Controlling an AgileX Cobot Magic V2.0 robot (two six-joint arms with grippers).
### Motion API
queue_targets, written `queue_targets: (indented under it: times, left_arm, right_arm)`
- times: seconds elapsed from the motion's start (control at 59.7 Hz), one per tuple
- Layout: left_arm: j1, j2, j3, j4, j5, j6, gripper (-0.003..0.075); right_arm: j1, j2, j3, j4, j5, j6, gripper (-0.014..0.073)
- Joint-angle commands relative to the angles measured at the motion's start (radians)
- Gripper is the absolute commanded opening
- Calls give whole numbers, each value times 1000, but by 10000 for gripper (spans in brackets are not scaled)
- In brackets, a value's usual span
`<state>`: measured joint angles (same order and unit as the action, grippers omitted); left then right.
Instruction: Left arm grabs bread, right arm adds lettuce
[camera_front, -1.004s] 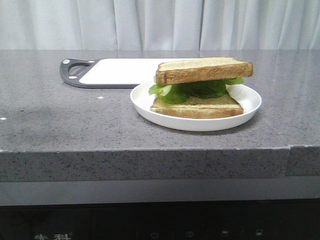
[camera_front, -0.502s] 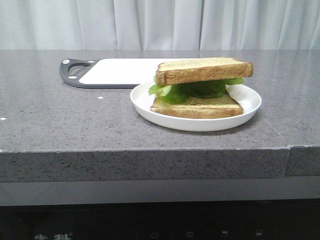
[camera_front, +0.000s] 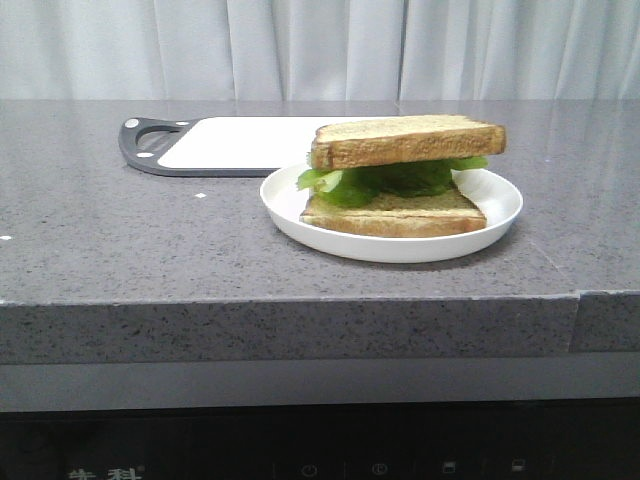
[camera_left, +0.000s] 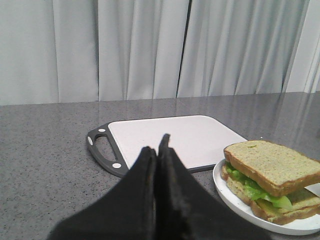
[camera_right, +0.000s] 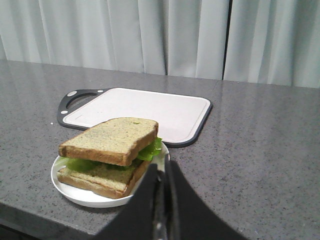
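The bread, the thicker slice, lies on top of the lettuce, which rests on a thinner slice on a white plate. The stack also shows in the left wrist view, bread over lettuce, and in the right wrist view, bread over lettuce. My left gripper is shut and empty, held back from the cutting board and plate. My right gripper is shut and empty, just beside the plate's rim. Neither gripper shows in the front view.
A white cutting board with a dark handle lies behind and left of the plate, also in the left wrist view and right wrist view. The grey counter's front edge runs below the plate. Curtains hang behind.
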<state>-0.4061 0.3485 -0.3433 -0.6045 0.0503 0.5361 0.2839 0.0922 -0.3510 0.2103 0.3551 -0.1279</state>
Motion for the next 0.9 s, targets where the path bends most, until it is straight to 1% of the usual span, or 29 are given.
queue_targets:
  times: [0.0,0.017,0.033,0.084,0.1,0.117,0.151,0.301,0.469,0.636,0.67,0.72,0.787,0.887]
  left_arm:
    - [-5,5,-24,147,-65,-67,-21]
    - [-5,5,-24,202,-65,-108,-21]
    - [-5,5,-24,262,-65,-190,-21]
    - [-5,5,-24,517,-70,-415,-21]
    - [-3,5,-24,570,-70,-494,-21]
    - [0,3,-24,628,-68,-536,-21]
    - [5,-2,-23,665,-66,-592,-21]
    - [85,-65,36,629,-62,-593,-21]
    - [185,-205,152,621,-44,-591,-21]
    - [277,-358,238,548,126,-591,-21]
    - [289,-377,250,546,157,-591,-21]
    - [306,-372,264,544,166,-591,-21]
    - [315,-373,284,544,166,-591,-20]
    - [316,-373,328,544,128,-591,-21]
  right_arm:
    - [-4,12,-22,7,-72,0,-60]
    - [-4,12,-22,7,-71,0,-60]
    - [-4,12,-22,7,-70,0,-60]
    - [-4,12,-22,7,-69,0,-60]
    - [-4,12,-22,7,-69,0,-60]
    - [-4,12,-22,7,-69,0,-60]
    - [-4,12,-22,7,-69,0,-60]
    - [-4,12,-22,7,-69,0,-60]
    - [-4,12,-22,7,-69,0,-60]
    - [-4,12,-22,7,-69,0,-60]
    - [-4,12,-22,7,-69,0,-60]
    - [-4,12,-22,7,-69,0,-60]
    - [-4,12,-22,7,-67,0,-60]
    - [-4,12,-22,7,-67,0,-60]
